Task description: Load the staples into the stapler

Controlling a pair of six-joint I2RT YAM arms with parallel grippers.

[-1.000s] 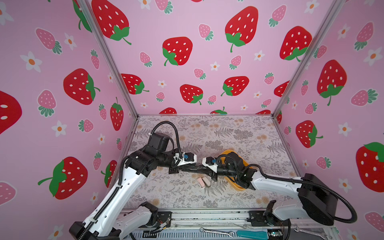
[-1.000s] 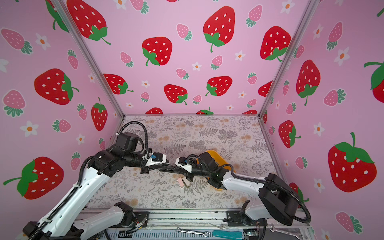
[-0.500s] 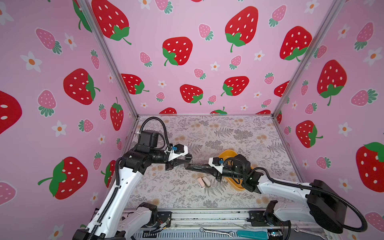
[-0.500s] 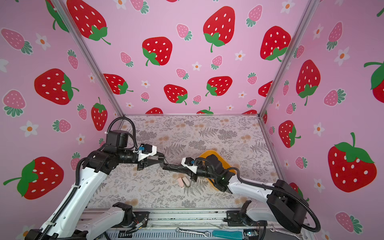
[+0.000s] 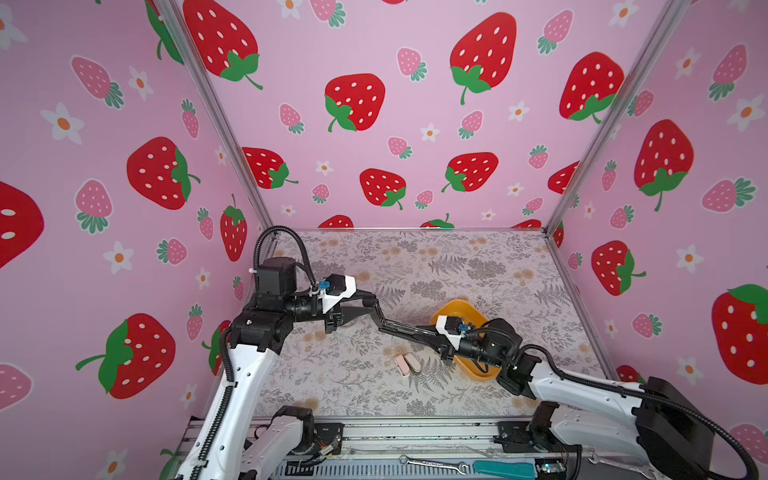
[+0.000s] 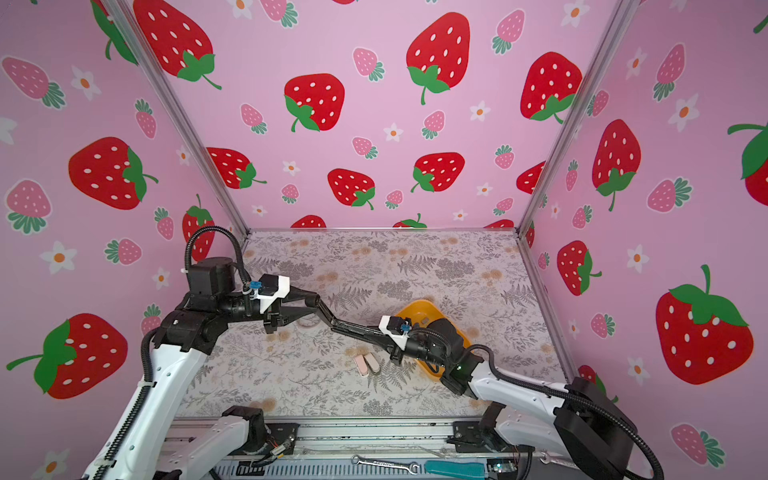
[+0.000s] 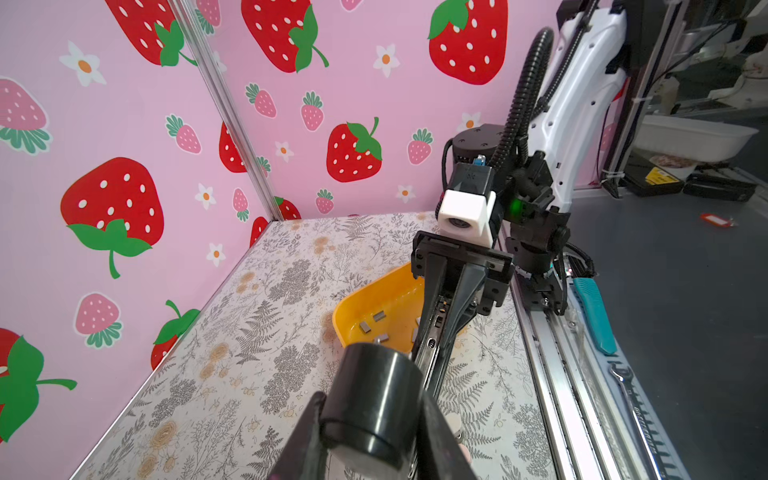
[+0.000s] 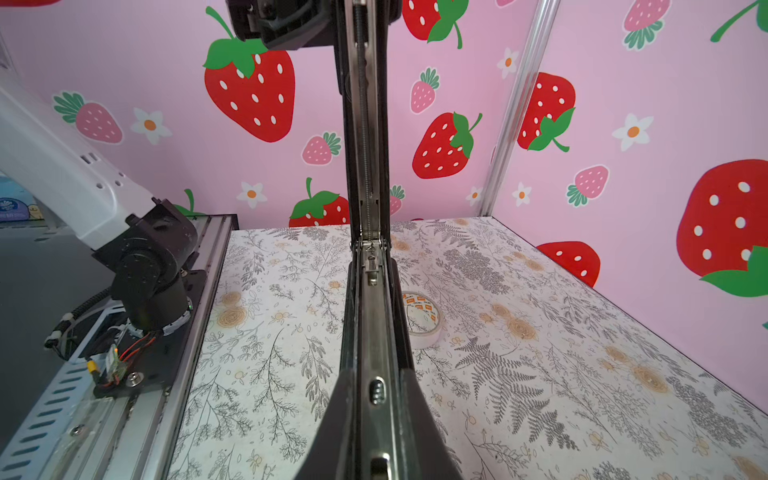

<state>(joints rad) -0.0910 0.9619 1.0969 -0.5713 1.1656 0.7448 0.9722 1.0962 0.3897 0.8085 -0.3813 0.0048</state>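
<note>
- The black stapler [image 5: 395, 329] hangs opened out above the middle of the floral worktop [image 5: 457, 257]. It is bent at its hinge, clear of the surface, and held at both ends.
- The left gripper [image 5: 365, 305] is almost closed, its jaws clamped on the stapler's rounded black end (the left wrist view shows that end wedged between the two fingers).
- The right gripper [image 5: 419, 334] is closed tight on the stapler's other half. In the right wrist view its fingers [image 8: 328, 428] press on both sides of the metal rail.
- The staples [image 7: 365, 327] lie loose in a yellow tray [image 5: 455, 302] on the right half of the worktop, nearer the front edge than the back. At least three grey strips show, apart from one another.
- The right arm [image 5: 582, 386] covers much of the tray in both top views.
- Two small pink pieces [image 5: 405, 365] lie side by side, touching, just left of the tray toward the front edge.
- A roll of tape [image 8: 424, 332] lies flat on the left half of the worktop, below the left gripper.
</note>
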